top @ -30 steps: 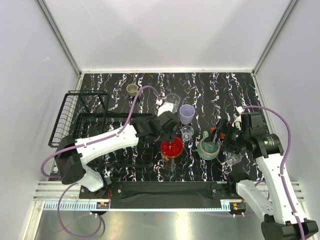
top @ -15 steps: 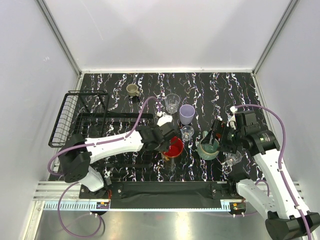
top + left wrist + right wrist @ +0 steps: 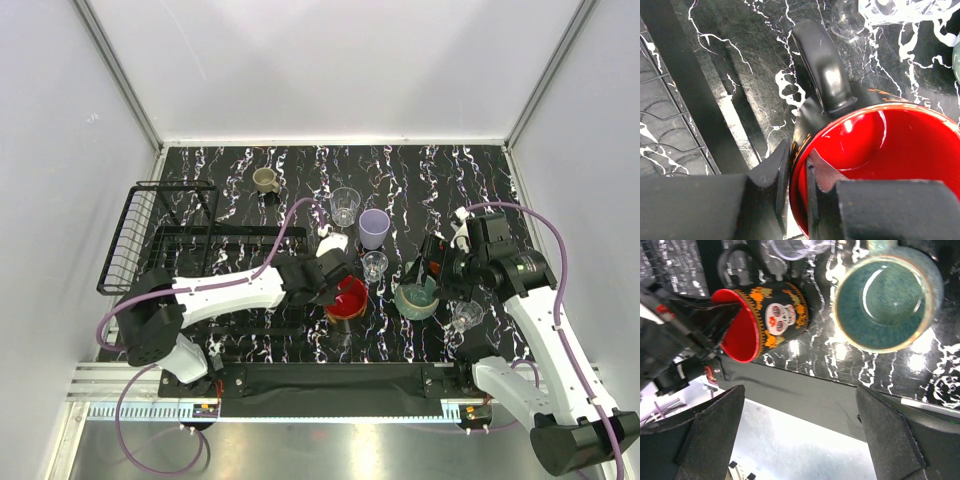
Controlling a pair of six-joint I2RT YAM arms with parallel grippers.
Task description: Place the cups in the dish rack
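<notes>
No legible words, numbers or brand marks in any of the three views. The only printed sign is a white skull with orange-red eye sockets, flanked by orange ornament, on the black outer wall of the red-lined mug [image 3: 777, 315]. The left wrist view catches thin orange streaks near its rim, too partial to read.

White arms [image 3: 215, 290], black fingers [image 3: 771, 175], purple cables [image 3: 272, 240]

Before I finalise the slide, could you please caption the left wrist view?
Left gripper pinching the rim of the red-lined black mug, one finger inside and one outside, beside the dish rack.
</notes>
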